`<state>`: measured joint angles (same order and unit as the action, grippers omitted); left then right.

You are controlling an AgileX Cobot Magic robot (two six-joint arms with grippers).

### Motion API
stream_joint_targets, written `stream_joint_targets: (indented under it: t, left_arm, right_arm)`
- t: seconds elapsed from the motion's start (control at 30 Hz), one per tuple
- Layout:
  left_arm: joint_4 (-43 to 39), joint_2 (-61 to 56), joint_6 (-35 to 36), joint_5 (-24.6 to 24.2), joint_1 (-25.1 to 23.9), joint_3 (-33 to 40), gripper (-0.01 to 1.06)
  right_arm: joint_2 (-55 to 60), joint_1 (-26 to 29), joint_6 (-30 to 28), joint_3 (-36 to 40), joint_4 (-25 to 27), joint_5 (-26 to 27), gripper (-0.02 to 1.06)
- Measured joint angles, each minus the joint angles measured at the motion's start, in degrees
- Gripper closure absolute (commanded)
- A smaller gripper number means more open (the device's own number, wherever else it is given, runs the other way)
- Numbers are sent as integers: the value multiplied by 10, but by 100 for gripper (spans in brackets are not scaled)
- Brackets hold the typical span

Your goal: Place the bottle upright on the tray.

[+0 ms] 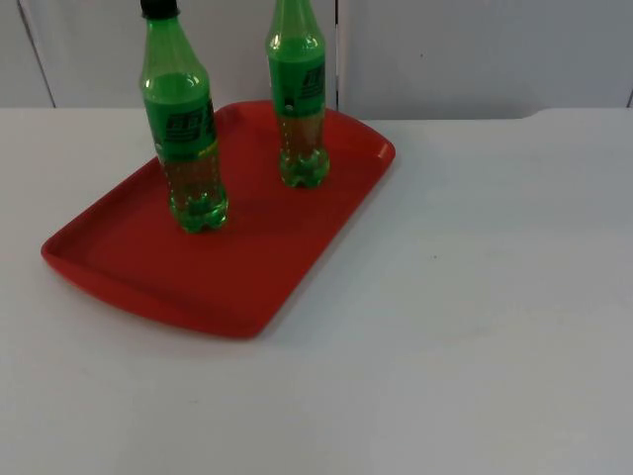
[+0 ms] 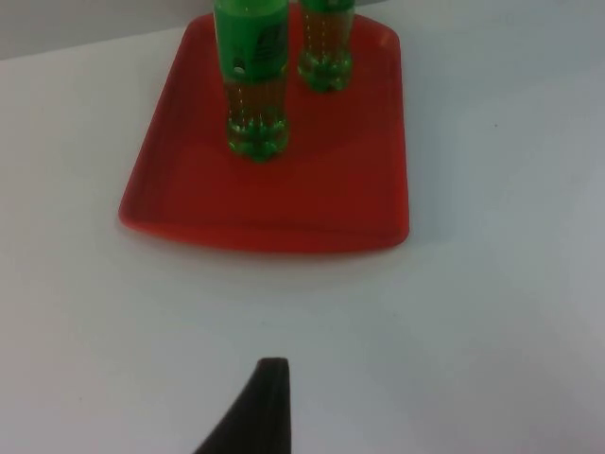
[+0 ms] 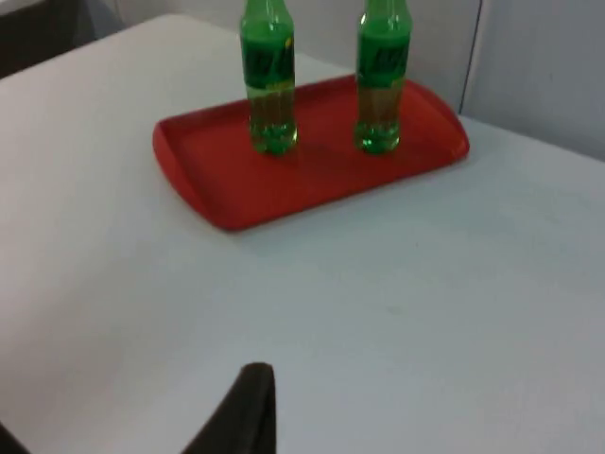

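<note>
Two green plastic bottles stand upright on a red tray point(image 1: 247, 272). One bottle point(image 1: 186, 139) with a black cap is near the tray's middle, the other bottle point(image 1: 299, 99) nearer its far right corner. In the left wrist view both bottles point(image 2: 253, 85) point(image 2: 326, 47) rise from the tray point(image 2: 284, 208), and my left gripper point(image 2: 265, 407) hangs over bare table well short of the tray's near edge. In the right wrist view the bottles point(image 3: 268, 85) point(image 3: 382, 85) and the tray point(image 3: 284, 194) are far from my right gripper point(image 3: 248, 407). My left arm waits and my right arm is moving, both holding nothing that I can see.
White table point(image 1: 475, 297) stretches wide to the right of and in front of the tray. The grey partition wall point(image 1: 475, 49) closes off the far edge just behind the tray.
</note>
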<state>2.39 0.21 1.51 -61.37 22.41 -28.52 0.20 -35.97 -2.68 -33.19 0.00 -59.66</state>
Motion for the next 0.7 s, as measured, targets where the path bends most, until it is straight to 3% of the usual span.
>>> stream_joint_targets:
  t: [0.7]
  left_arm:
    - [0, 0, 0, 0, 0, 0, 0]
  right_arm:
    - [0, 0, 3, 36, 0, -21, -1]
